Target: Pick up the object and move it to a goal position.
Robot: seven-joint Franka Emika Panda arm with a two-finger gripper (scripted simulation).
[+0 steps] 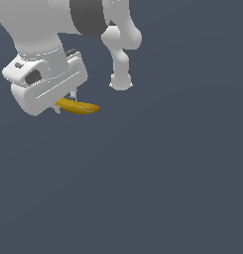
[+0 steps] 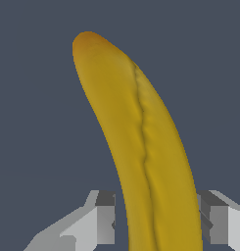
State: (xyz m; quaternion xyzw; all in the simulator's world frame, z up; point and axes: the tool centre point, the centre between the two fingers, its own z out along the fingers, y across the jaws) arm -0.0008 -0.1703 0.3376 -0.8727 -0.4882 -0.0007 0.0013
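Observation:
The object, a small curved yellow banana [image 1: 79, 106], sticks out from under the white hand toward the exterior view's right, brownish tip leading. My gripper [image 1: 64, 102] straddles its stem half. In the wrist view the banana [image 2: 141, 127] fills the middle of the picture and runs between the two grey fingertips [image 2: 106, 218], one on each side, pressed against or nearly against its skin. The gripper [image 2: 158, 218] is shut on the banana. The stem end is hidden under the hand.
A flat dark blue-grey surface fills both views. The arm's white links and base [image 1: 120, 82] stand at the back, toward the exterior view's upper middle. No other objects or goal marker show.

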